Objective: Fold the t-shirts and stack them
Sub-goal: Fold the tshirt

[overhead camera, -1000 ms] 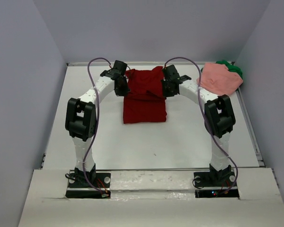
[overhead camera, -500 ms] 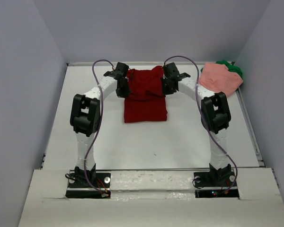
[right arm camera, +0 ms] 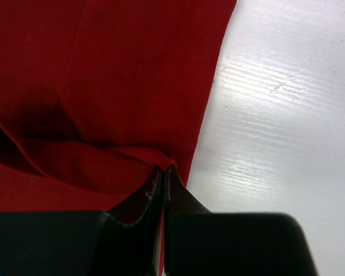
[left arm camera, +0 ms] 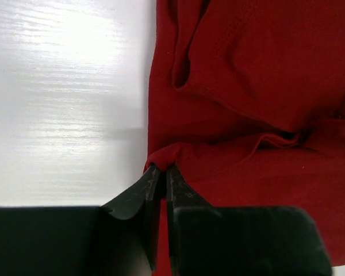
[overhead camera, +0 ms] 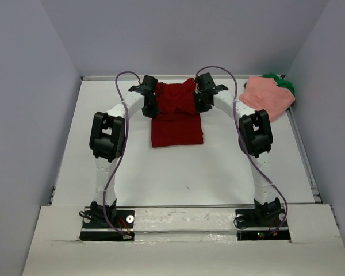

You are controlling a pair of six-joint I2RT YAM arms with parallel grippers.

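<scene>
The dark red t-shirt (overhead camera: pixel 176 115) lies partly folded in the far middle of the table, its far part lifted and bunched between my two grippers. My left gripper (overhead camera: pixel 149 107) is just starting to open at the shirt's left edge; in the left wrist view (left arm camera: pixel 162 170) the cloth (left arm camera: pixel 253 115) is pinched at the fingertips. My right gripper (overhead camera: pixel 200 104) is shut on the right edge, pinching a fold (right arm camera: pixel 103 103) in the right wrist view (right arm camera: pixel 163 171). The salmon pink t-shirt (overhead camera: pixel 267 96) lies crumpled at the far right, on top of the green t-shirt (overhead camera: pixel 284 84).
The white table (overhead camera: pixel 190 172) is walled by grey panels on the left, far and right sides. The pink and green shirts sit against the far right corner. Both arms' cables arch over the far part of the table.
Both grippers have lowered the held edges of the dark red shirt toward the table. The front part of the shirt has stayed flat on the table.
</scene>
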